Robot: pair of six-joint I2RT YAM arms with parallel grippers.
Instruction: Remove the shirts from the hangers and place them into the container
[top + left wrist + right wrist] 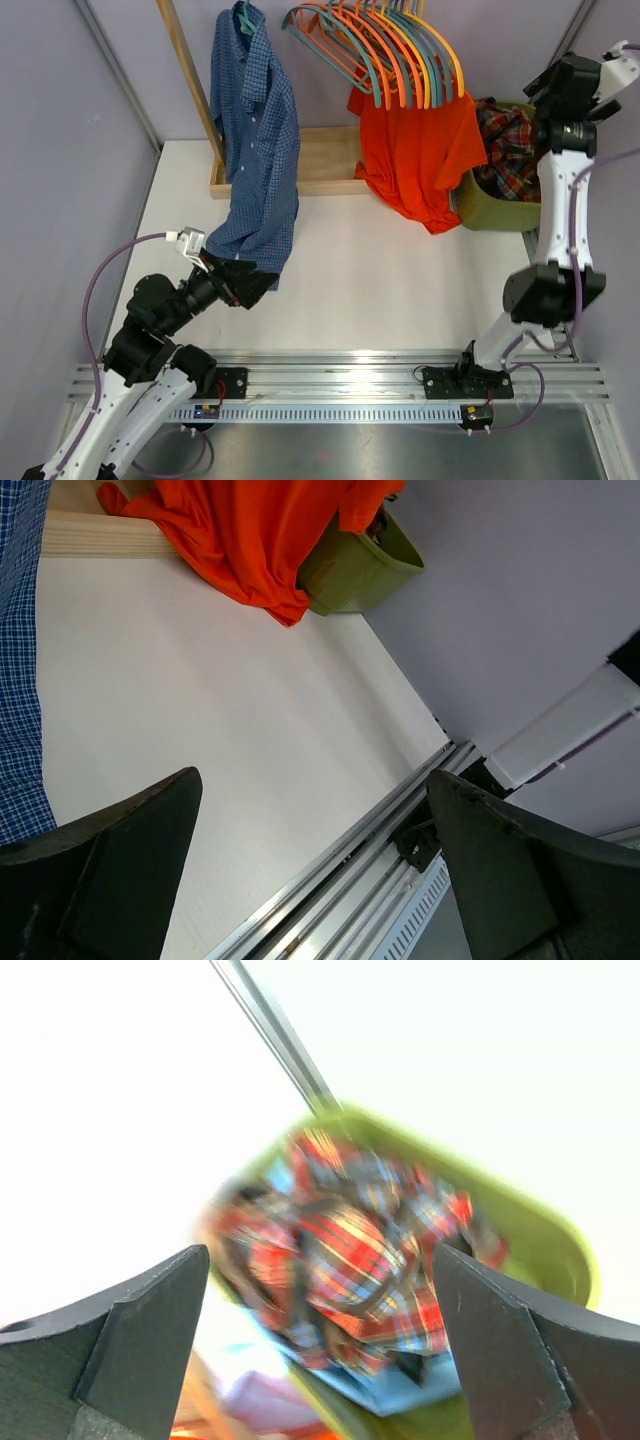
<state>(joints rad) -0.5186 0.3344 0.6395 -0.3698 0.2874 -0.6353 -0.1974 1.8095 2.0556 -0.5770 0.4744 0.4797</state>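
Note:
A dark blue check shirt (255,140) hangs on a teal hanger (243,15); its hem hangs above the table. My left gripper (262,285) stands open just beside that hem, nothing between its fingers (130,850); the shirt (18,680) shows at the left edge of its wrist view. An orange-red shirt (420,150) hangs under the bunch of hangers (385,50) and leans on the olive container (495,212). My right gripper (545,85) hovers open above the container (540,1240), where the plaid shirt (350,1250) lies on a light blue one (420,1390). That view is blurred.
A flat wooden base frame (320,160) with a slanted wooden post (190,80) stands at the back. An aluminium rail (340,370) runs along the near edge. Walls close in on both sides, and the container sits against the right one.

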